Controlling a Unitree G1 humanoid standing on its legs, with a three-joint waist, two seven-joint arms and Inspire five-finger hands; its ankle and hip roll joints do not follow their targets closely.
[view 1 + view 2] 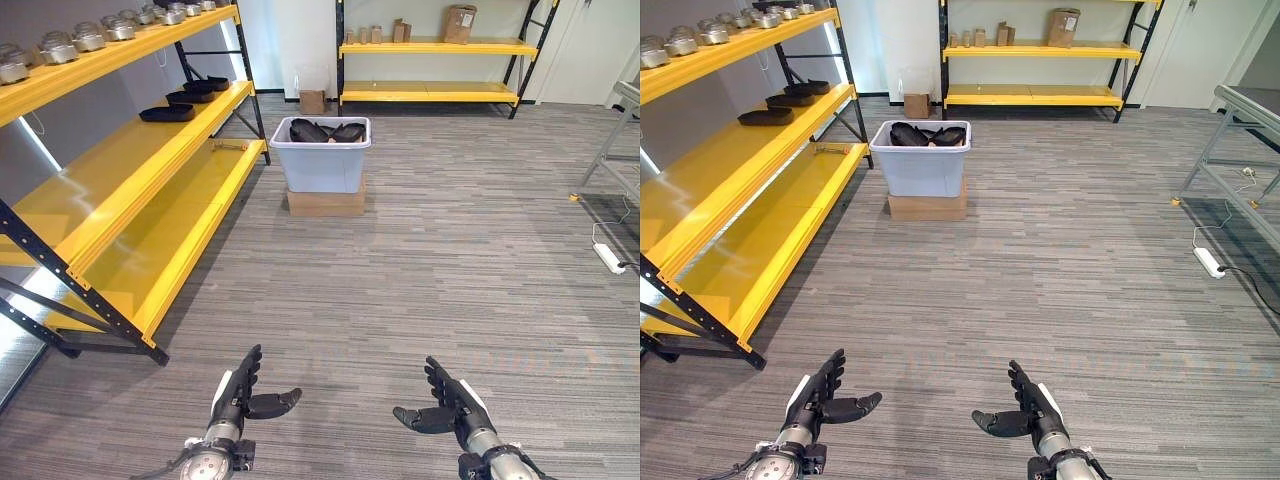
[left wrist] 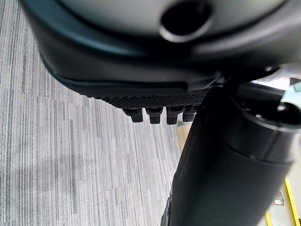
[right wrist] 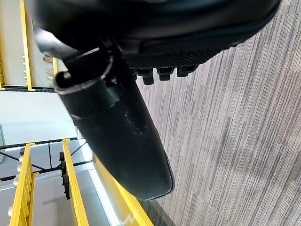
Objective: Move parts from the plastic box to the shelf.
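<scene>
A pale grey plastic box (image 1: 320,160) stands on a flat cardboard box (image 1: 326,203) far ahead on the carpet, with several black parts (image 1: 326,131) inside. The yellow shelf (image 1: 150,150) runs along the left; three black parts (image 1: 185,98) lie on its middle level and several metal parts (image 1: 75,40) on the top level. My left hand (image 1: 240,395) and right hand (image 1: 448,408) hover low at the near edge, both open and empty, fingers straight and thumbs pointing inward. They are far from the box and the shelf.
A second yellow shelf (image 1: 435,70) with cardboard boxes stands at the back wall. A small cardboard box (image 1: 312,101) sits behind the plastic box. A metal table frame (image 1: 615,140) and a white power strip (image 1: 608,257) are on the right. Open carpet lies between me and the box.
</scene>
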